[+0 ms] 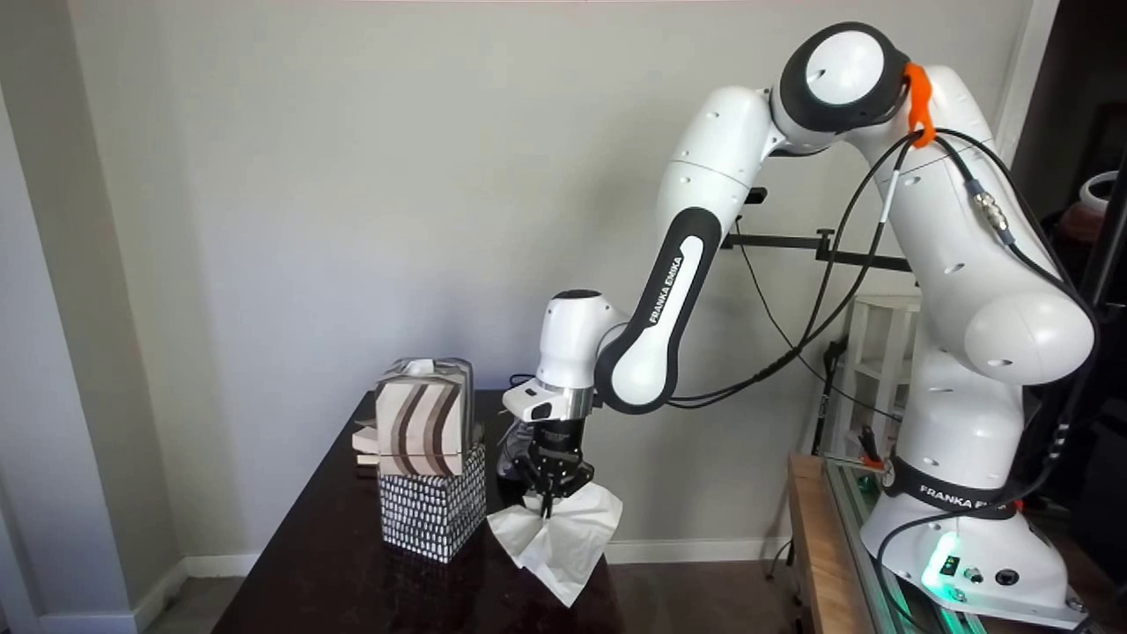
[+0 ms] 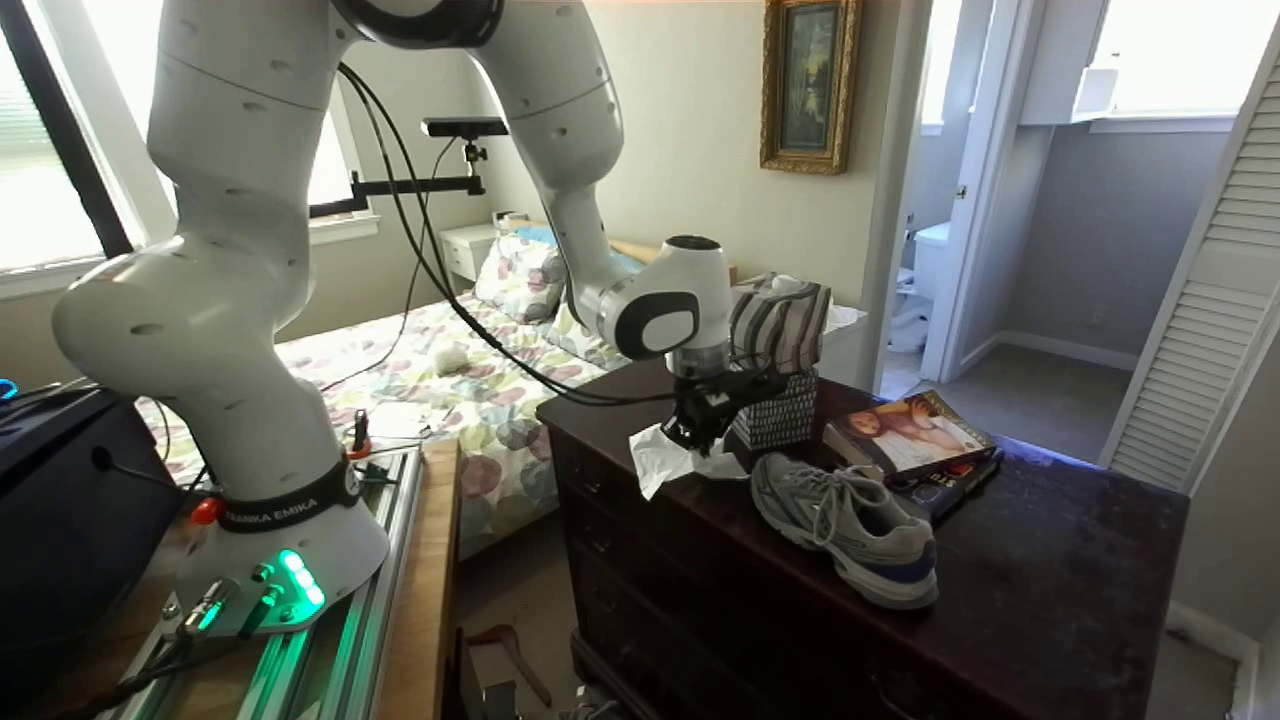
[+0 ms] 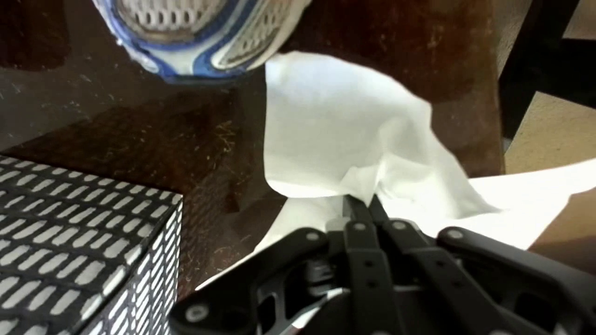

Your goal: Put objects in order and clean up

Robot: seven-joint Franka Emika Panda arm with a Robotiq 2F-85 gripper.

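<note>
The wrist view looks down along the fingers (image 3: 365, 260), close over the surface (image 3: 400, 42). Both exterior views, farther off, share the arm (image 1: 718, 163) and the surface; in an exterior view a wall (image 1: 352, 176) backs the fingers; in an exterior view, angled downward, a bed (image 2: 500, 460) lies beyond.

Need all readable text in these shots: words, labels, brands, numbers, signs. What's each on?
"FRANKA EMIKA": forearm, in an exterior view.
"FRANKA EMIKA": dark band around the robot base, pieced together from both exterior views.
Too blurred to read: print on the upper book and lower book.
No legible numbers or signs.
</note>
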